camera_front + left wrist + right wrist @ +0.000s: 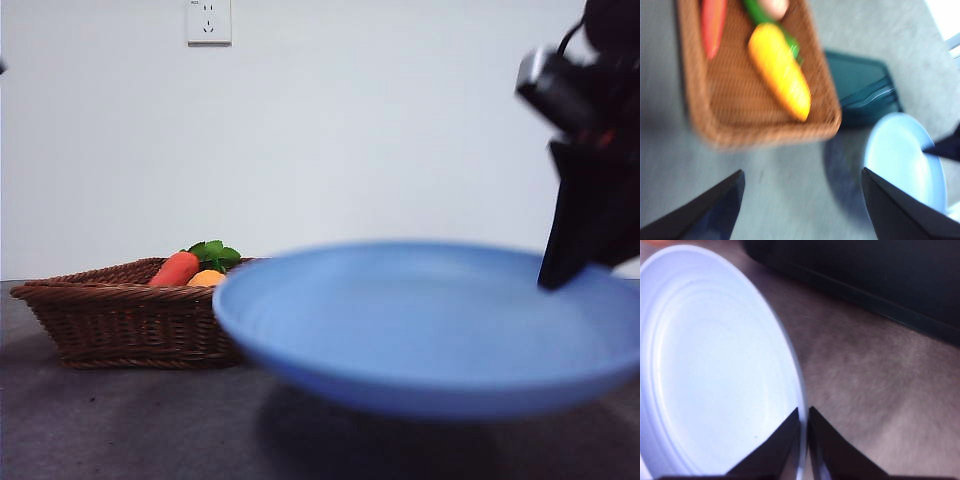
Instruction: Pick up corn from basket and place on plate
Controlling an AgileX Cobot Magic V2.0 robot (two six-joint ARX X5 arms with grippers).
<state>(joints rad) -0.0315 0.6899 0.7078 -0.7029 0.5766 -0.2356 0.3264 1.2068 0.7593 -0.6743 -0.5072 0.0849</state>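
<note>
The yellow-orange corn (780,70) lies in the brown wicker basket (735,100), beside a carrot (712,25). In the front view only the corn's tip (206,278) shows above the basket rim (120,320). My left gripper (802,175) hovers open above the table just short of the basket's near rim, holding nothing. My right gripper (804,415) is shut on the rim of the light-blue plate (715,365). In the front view the plate (430,320) looks raised and blurred, a shadow under it, with the right gripper (560,275) at its right edge.
A red-orange carrot with green leaves (175,268) and a pale pinkish round item (775,6) share the basket. A dark flat tray (860,90) lies on the grey table between basket and plate (900,160). A wall socket (208,20) is behind.
</note>
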